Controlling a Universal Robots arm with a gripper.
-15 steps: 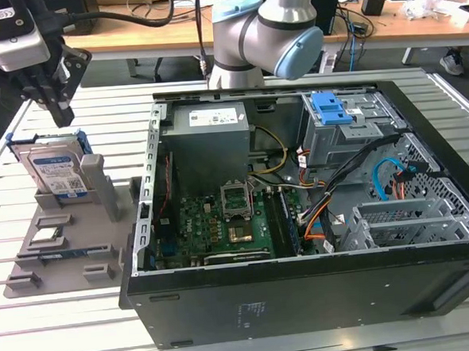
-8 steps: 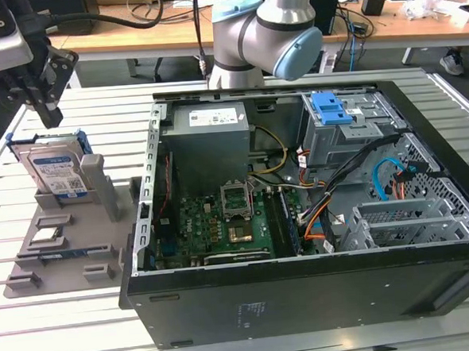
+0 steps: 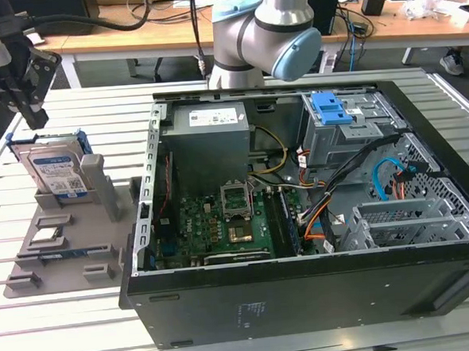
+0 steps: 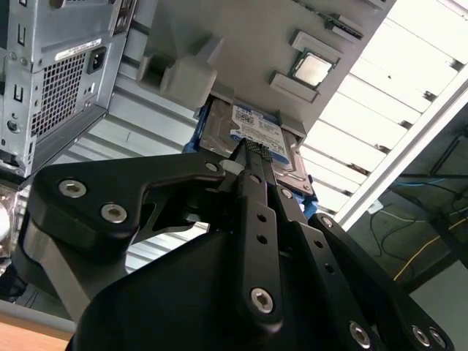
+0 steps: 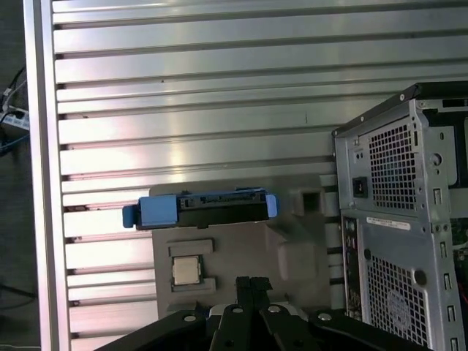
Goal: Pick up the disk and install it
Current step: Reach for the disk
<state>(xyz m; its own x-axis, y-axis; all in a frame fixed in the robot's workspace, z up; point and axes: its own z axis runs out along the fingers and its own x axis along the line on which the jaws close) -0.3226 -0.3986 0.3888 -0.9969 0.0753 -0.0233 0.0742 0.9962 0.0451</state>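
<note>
Gripper (image 5: 251,280): fingers pressed together, empty.
Position: poised near the disk's (image 3: 56,172) top edge, apart from it.
Disk: upright in grey holder (image 3: 71,233) on worktop (image 3: 61,333).

My arm (image 3: 277,22) is made of round silver tubes with light blue caps on the joints. My pincer (image 4: 252,151) is black, with flat bars and shiny round silver screws in them.
</note>
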